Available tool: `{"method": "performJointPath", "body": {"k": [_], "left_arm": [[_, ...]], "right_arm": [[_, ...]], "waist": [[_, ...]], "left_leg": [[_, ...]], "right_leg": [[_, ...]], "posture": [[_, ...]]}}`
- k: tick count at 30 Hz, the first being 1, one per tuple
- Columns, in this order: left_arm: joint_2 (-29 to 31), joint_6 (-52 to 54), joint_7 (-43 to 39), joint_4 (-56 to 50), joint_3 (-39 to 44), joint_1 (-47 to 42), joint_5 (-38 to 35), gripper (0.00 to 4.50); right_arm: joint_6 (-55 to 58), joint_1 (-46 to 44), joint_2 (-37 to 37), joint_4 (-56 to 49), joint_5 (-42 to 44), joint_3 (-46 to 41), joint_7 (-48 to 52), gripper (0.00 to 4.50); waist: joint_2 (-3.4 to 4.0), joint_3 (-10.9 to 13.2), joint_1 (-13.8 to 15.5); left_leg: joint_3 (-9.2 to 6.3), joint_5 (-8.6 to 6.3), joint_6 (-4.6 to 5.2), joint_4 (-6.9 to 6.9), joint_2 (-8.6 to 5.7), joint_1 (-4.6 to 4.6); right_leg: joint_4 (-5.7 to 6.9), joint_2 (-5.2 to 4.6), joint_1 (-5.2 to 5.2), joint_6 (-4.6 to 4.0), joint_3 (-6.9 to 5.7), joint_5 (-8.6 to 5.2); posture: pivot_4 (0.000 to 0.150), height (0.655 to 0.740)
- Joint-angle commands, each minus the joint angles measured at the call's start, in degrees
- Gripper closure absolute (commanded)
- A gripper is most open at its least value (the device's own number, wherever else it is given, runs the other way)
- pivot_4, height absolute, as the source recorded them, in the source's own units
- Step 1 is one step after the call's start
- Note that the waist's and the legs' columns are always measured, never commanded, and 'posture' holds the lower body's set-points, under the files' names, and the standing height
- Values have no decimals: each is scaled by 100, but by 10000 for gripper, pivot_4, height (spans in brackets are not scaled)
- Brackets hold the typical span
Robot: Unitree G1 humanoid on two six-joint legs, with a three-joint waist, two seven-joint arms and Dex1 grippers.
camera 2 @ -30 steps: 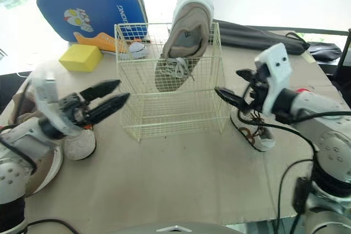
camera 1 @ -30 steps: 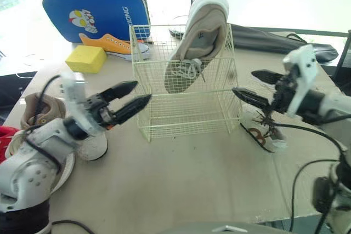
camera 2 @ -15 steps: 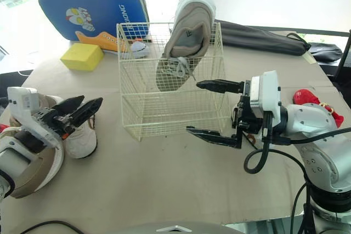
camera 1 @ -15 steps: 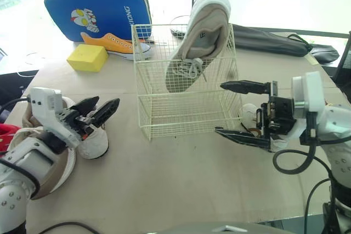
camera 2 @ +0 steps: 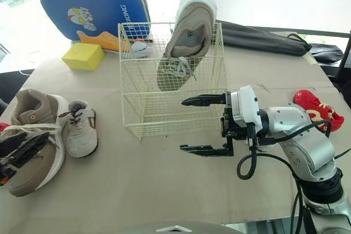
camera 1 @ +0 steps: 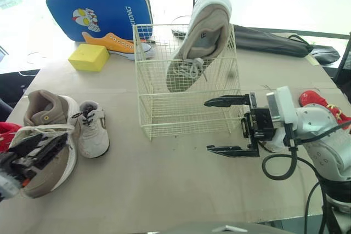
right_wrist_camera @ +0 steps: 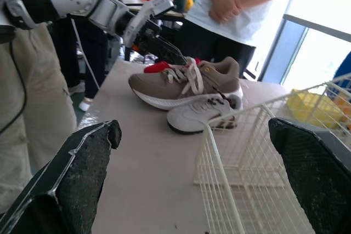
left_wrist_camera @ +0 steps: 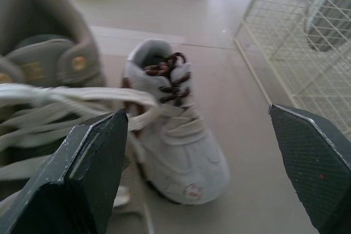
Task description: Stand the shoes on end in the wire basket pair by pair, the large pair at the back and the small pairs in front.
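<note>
The right pincer (camera 1: 207,125) hangs with its two fingers spread wide, one above the other, holding nothing. It sits close against the front right corner of the wire basket (camera 1: 181,116), whose middle lies at about 11 o'clock from it in the head views. Whether the upper finger touches the wire I cannot tell. Inside, toward 1 o'clock of the basket's middle, the standing beige shoe (camera 1: 200,42) rests toe down, its heel poking above the rim, tilted toward the back right. The left pincer (left_wrist_camera: 196,114) is likewise spread and empty, low over the laces of the second beige shoe (camera 1: 46,108). That shoe lies flat on the table (camera 1: 181,190) at 9 o'clock of the basket. The small white shoe (camera 1: 91,130) sits just beside it, at about 2 o'clock from the left pincer. Counted: one basket, two large beige shoes, one small white shoe, one orange shoe (camera 1: 112,44) at 11 o'clock behind the basket, and two red shoes, one at 3 o'clock and one at the far left edge. Along the far edge are one blue case (camera 1: 98,9), one yellow block (camera 1: 91,57) and one black bag (camera 1: 274,39).
</note>
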Motion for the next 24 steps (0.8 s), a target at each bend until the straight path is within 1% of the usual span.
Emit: {"method": "performJointPath", "body": {"k": [1,3,5,7,11,14,16,18,21,24], "left_arm": [[502,321,-348,904,440,100,80,0],[845,381,-594,1358,362,103,355,0],[1225,754,-619,1899,272,-94,382,0],[1600,637,-840,2396,-30,-313,790,0],[2275,620,-1146,3541,-782,-1066,1417,0],[2713,410,-1612,4660,-1528,-1546,1955,0],[2844,229,-2010,5104,-2125,-1772,2236,0],[2853,-50,-2352,5629,-2841,-2290,2610,0],[2739,-536,-2842,6657,-3704,-3210,3201,7730],[2690,-550,-3828,7037,-4118,-3583,3289,18210]], "right_arm": [[-194,-78,0,25,22,70,107,109],[-233,-88,1,53,5,105,109,109],[-248,-94,-9,55,15,116,92,109],[-264,-88,-30,32,8,130,40,109],[-243,23,-130,-110,32,64,-62,109],[-195,135,-242,-270,111,-46,-162,109],[-166,176,-287,-332,142,-90,-214,109],[-145,200,-337,-385,162,-100,-245,109],[-80,225,-442,-516,259,-146,-322,0],[-20,276,-587,-604,344,-247,-352,0]], "waist": [[-1,1,13],[-1,1,19],[-4,2,28],[-4,2,25],[-4,2,20],[-8,4,-11],[-8,4,-40],[-8,4,-48],[1,-1,-2],[20,-12,23]], "left_leg": [[-1,0,0,0,0,-1],[1,0,0,0,-1,-1],[3,0,0,0,-4,-1],[4,0,0,0,-4,-1],[5,0,0,-3,-5,0],[15,0,-1,-9,-2,-1],[28,0,-1,-17,-3,2],[29,1,-2,-26,-3,2],[39,1,0,-32,-3,8],[45,1,1,-34,-7,13]], "right_leg": [[2,2,-2,0,-2,0],[3,16,-3,0,-6,0],[5,12,-3,0,-7,0],[5,12,-3,0,-10,0],[9,11,-7,0,-15,0],[8,9,-17,0,-15,1],[10,-2,-23,-1,-17,3],[8,-1,-28,-13,-21,10],[9,-21,-29,-2,-29,3],[16,-42,-29,0,-53,4]], "posture": [[1500,7400],[1500,7400],[1500,7400],[1500,7400],[1500,7400],[1500,7400],[1500,7400],[1500,7400],[1500,7400],[1500,7400]]}}
